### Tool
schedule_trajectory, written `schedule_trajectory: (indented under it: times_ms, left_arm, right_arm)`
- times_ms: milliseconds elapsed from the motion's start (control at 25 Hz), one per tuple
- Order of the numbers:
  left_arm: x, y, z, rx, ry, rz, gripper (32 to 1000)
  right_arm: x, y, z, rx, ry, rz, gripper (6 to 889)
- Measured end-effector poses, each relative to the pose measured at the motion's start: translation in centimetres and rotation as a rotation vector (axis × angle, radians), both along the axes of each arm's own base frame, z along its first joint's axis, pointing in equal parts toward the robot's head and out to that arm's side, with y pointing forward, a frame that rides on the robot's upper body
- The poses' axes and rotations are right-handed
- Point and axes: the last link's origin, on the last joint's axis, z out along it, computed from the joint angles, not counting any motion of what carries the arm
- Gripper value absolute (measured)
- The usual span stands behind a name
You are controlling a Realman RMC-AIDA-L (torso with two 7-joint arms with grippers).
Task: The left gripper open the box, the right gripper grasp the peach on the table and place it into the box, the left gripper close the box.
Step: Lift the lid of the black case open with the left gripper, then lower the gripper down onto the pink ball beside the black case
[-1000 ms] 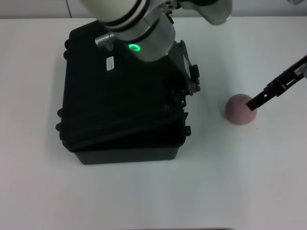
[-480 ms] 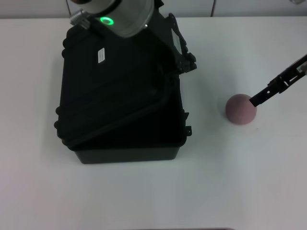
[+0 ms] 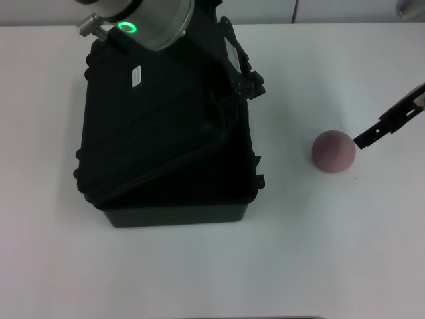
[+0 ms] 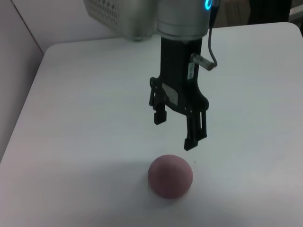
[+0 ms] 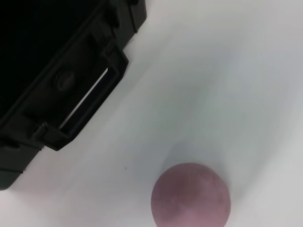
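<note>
White table: right tool hangs spread and empty above the peach; left tool's state unclear.

The box looked like hard black plastic, ribbed and faintly glossy, with a small white paper-like label stuck on its lid. Beside the box, the peach showed a matt, dusty, slightly mottled skin. The table was smooth, plain white with a soft sheen. The right gripper above the peach was dull black, under a satin metal-looking sleeve.
</note>
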Motion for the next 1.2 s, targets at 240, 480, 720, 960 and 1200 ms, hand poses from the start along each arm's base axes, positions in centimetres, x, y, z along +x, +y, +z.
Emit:
schedule_trajectory:
  times_ms: [240, 480, 720, 960, 1200]
  left_arm:
    - [0.0, 0.0, 0.1, 0.002, -0.003, -0.001, 95]
    - [0.1, 0.0, 0.2, 0.004, -0.004, -0.005, 96]
    - [0.0, 0.0, 0.2, 0.004, -0.003, -0.011, 96]
    - [0.0, 0.0, 0.2, 0.002, -0.002, -0.010, 97]
    - [-0.1, 0.0, 0.1, 0.002, -0.002, -0.011, 97]
  right_arm:
    - [0.7, 0.0, -1.5, -0.013, -0.034, 0.018, 805]
    - [1.1, 0.1, -3.1, -0.012, -0.060, 0.052, 803]
    - [0.9, 0.2, -4.4, -0.010, -0.058, 0.081, 802]
    - [1.2, 0.5, -5.0, 0.018, -0.065, 0.098, 800]
    - [1.1, 0.5, -6.1, 0.017, -0.066, 0.123, 798]
